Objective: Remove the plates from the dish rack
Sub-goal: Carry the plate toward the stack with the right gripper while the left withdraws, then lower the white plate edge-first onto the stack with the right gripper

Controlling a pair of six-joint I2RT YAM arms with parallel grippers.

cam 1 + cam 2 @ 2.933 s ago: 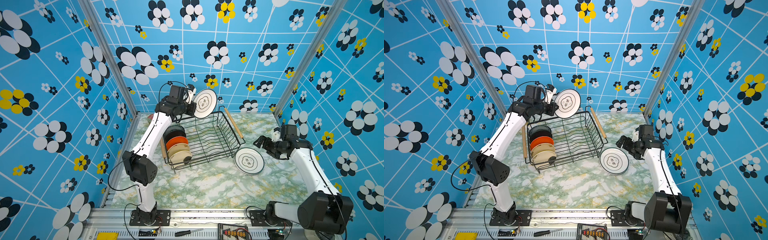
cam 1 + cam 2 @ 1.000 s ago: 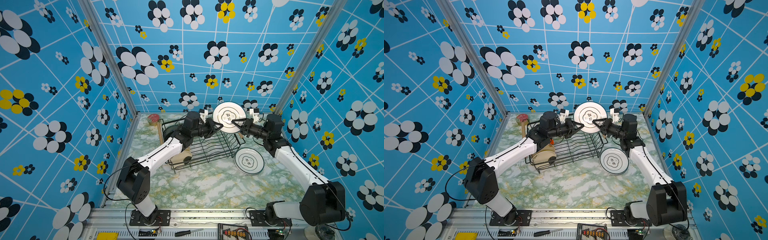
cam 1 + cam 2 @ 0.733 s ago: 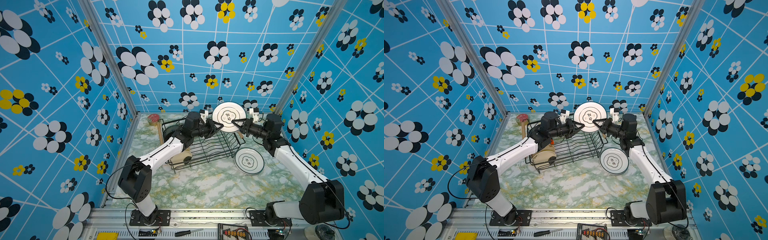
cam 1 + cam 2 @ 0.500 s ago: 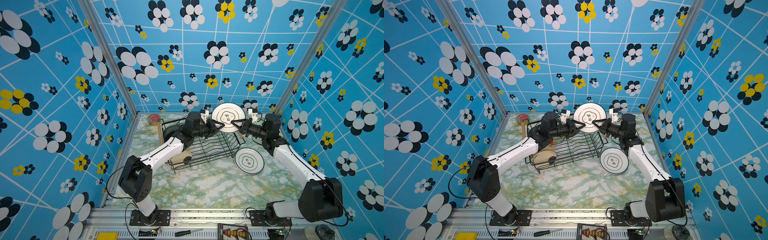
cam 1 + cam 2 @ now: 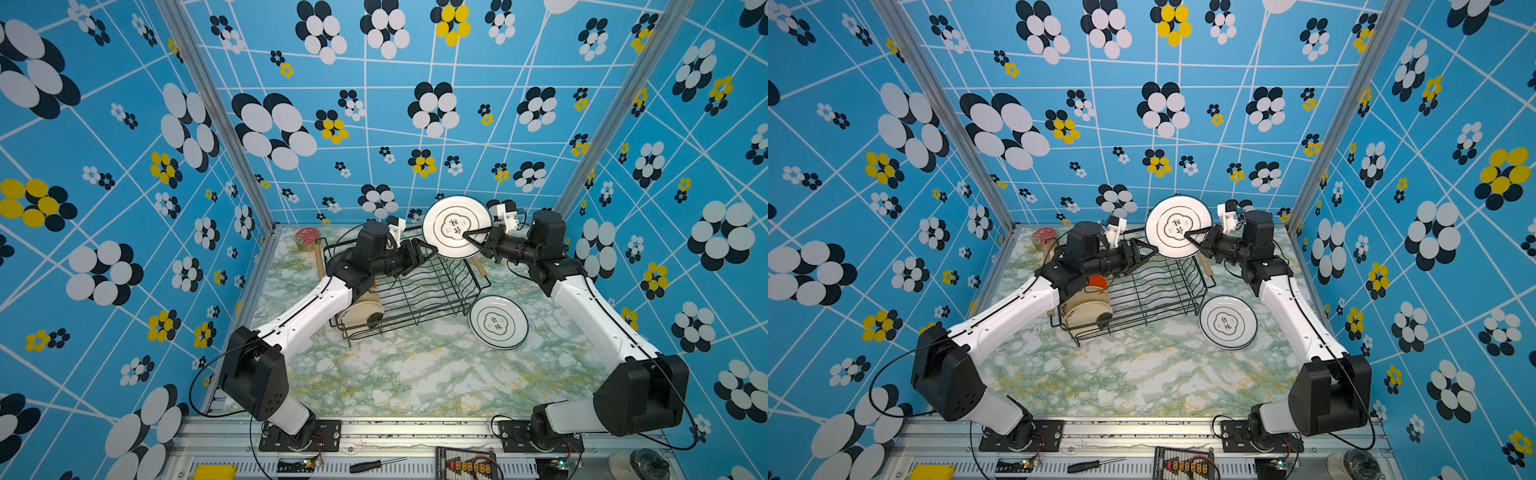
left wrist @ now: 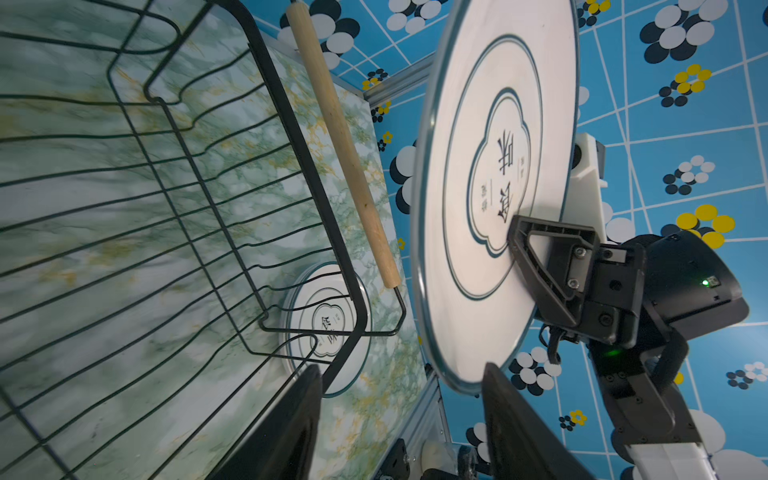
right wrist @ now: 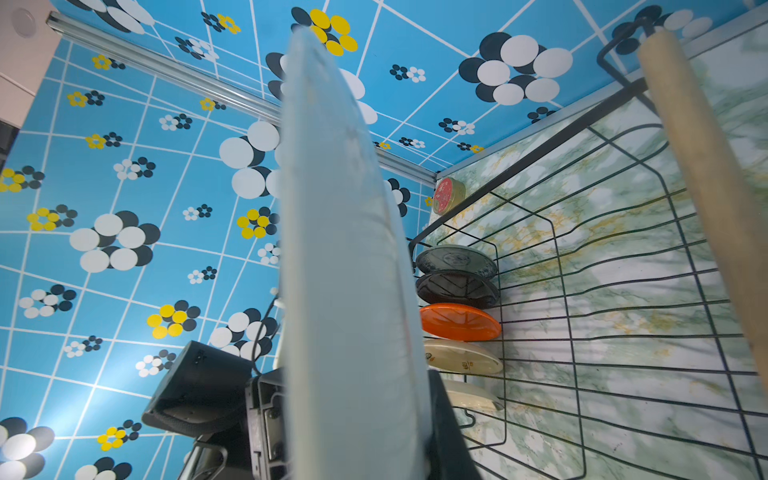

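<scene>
A large white plate (image 5: 455, 226) (image 5: 1177, 226) (image 6: 490, 187) with a dark rim ring stands upright in the air above the far right corner of the dish rack (image 5: 415, 299) (image 5: 1142, 291). My right gripper (image 5: 467, 235) (image 5: 1187, 236) (image 7: 353, 395) is shut on its right edge. My left gripper (image 5: 430, 251) (image 5: 1148, 253) (image 6: 399, 415) is open at the plate's left rim, which lies close to one finger. Several smaller plates stand in the rack's left end: patterned (image 7: 455, 259) grey, black (image 7: 457, 289), orange (image 7: 459, 322), cream (image 7: 461, 357) (image 5: 359, 313). Another white plate (image 5: 498, 322) (image 5: 1227, 322) lies flat on the table right of the rack.
A red-lidded tin (image 5: 306, 239) (image 7: 449, 195) sits at the far left corner of the marble table (image 5: 415, 374). The rack's wooden handles (image 6: 345, 145) (image 7: 706, 187) run along its short sides. A screwdriver (image 5: 376, 465) lies on the front rail. Patterned blue walls close in three sides.
My right gripper has shut on the raised plate's right edge. My left gripper has opened and let go of the plate. The plate has moved to the right.
</scene>
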